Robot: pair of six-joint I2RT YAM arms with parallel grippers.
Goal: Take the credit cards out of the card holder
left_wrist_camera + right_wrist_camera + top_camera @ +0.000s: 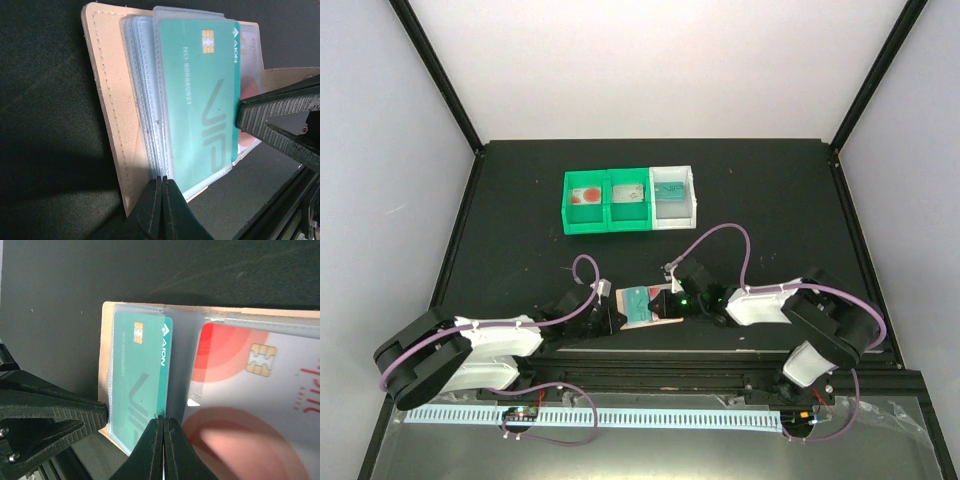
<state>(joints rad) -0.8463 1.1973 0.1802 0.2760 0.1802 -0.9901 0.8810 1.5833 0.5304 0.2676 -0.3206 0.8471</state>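
Teal credit card (140, 385) lies sleeved in the open card holder (107, 100) on the table (520, 200), between both arms. Its long axis is roughly at right angles to the right gripper (162, 419), which is closed about midway along its right edge. Left gripper (161, 179) is clamped onto the holder's opposite edge, apparently bracing it.

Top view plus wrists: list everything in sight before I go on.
bins: three, two green and one white, row at the table's far middle.
loose cards: three, white-red, grey, teal, one per bin.
holder: one, tan, open, near edge between the grippers.
VIP card: one, teal, in a clear holder sleeve.
white-red card: one, in the neighbouring sleeve.
table: one, black.
left gripper: one, black, shut on holder.
right gripper: one, black, shut on VIP card.
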